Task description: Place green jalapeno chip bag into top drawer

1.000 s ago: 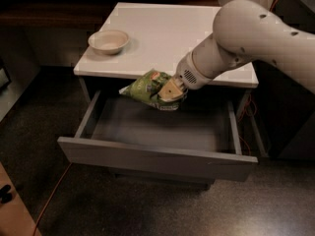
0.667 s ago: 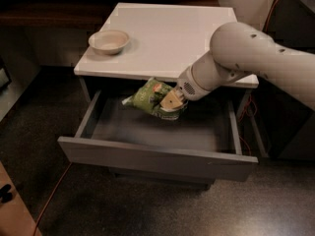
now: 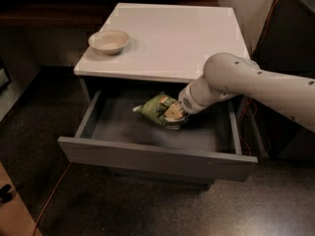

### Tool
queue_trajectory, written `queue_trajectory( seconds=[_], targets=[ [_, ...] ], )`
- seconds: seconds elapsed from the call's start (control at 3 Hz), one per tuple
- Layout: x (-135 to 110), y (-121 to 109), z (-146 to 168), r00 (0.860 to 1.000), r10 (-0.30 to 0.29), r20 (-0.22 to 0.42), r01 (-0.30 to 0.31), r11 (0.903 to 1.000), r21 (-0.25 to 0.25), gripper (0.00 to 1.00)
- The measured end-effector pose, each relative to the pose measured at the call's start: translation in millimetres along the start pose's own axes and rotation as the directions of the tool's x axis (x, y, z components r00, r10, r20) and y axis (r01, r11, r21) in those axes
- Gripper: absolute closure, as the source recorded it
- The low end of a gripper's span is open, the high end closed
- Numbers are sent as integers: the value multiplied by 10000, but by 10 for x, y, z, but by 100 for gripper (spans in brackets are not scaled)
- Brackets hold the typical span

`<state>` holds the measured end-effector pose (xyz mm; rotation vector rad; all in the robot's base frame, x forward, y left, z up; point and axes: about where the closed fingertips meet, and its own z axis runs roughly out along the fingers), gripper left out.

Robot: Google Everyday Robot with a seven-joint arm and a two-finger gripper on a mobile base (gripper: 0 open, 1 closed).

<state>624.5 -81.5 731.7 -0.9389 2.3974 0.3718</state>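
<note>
Green jalapeno chip bag (image 3: 155,108): inside the open top drawer (image 3: 157,157), toward the back and a little right of centre, low over the drawer's grey bottom. Contact with the bottom: cannot tell. The bag lies tilted, its pointed end toward the drawer's left wall.

My gripper (image 3: 173,116): also inside the drawer, at the bag's right end, just below the front edge of the white cabinet top (image 3: 182,38). Jaws partly open and opening at the bag's right edge; one tan finger (image 3: 172,113) shows against the green foil.

My arm (image 3: 246,80): reaches in from the right, above the drawer's right wall.

Drawer: pulled well out.

Beige bowl (image 3: 109,41): upright on the cabinet top near its left edge, well apart from the bag.

Orange cable (image 3: 49,200): runs across the dark floor at lower left.
</note>
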Motion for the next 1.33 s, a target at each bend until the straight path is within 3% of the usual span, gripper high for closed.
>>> queue_trajectory(
  seconds=[0.67,1.0,1.33],
  targets=[
    [133,-127,213,9992,307,-237,-302,9994,187,28],
    [138,-120,233,9992,302,-257,-298,9994,174,0],
    [138,-118,235,9992,299,-260,-294,9994,169,0]
  ],
)
